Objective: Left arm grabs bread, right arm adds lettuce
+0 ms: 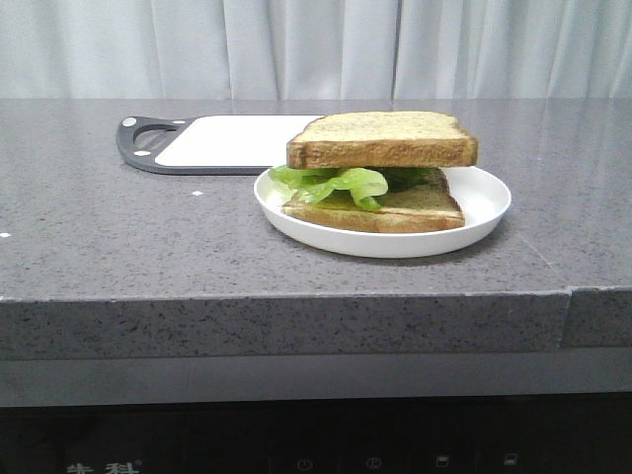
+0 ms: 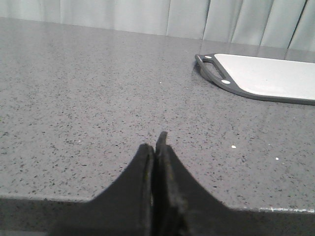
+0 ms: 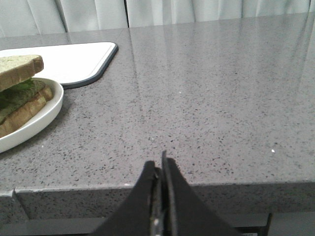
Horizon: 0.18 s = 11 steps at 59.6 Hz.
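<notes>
A white plate [image 1: 484, 202] holds a stack: a bottom bread slice [image 1: 415, 212], the green lettuce [image 1: 341, 185] on it, and a tan bread slice [image 1: 385, 138] on top. The stack also shows in the right wrist view, with the top bread [image 3: 17, 69] over lettuce [image 3: 17, 93] on the plate [image 3: 44, 110]. Neither arm shows in the front view. My left gripper [image 2: 155, 145] is shut and empty at the near table edge, left of the cutting board. My right gripper [image 3: 160, 164] is shut and empty at the near edge, right of the plate.
A white cutting board [image 1: 232, 138] with a dark grey rim and handle [image 1: 143, 138] lies behind the plate; it also shows in the left wrist view [image 2: 266, 76] and the right wrist view [image 3: 74, 61]. A grey curtain hangs behind the speckled grey table [image 1: 118, 227].
</notes>
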Available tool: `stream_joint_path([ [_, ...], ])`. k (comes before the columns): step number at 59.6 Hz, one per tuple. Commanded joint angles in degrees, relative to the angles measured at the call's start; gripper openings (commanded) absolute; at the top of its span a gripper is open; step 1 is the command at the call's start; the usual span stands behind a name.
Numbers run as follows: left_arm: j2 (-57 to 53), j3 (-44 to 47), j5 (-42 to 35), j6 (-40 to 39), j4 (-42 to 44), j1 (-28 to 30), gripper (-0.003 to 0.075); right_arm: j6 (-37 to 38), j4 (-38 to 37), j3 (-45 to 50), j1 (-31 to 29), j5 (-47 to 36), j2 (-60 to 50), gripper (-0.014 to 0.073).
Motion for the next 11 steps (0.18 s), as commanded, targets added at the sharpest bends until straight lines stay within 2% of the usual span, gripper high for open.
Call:
stream_joint_path([
  [1,-1.09,0.32,-4.92,-0.41,-0.41,-0.01,-0.0020,-0.15,-0.09,-0.16,-0.25,-5.18,-1.32,-0.0060],
  [11,-1.09,0.32,-4.92,-0.41,-0.41,-0.01,-0.0021,-0.15,-0.09,-0.16,-0.25,-5.18,-1.32,-0.0060],
])
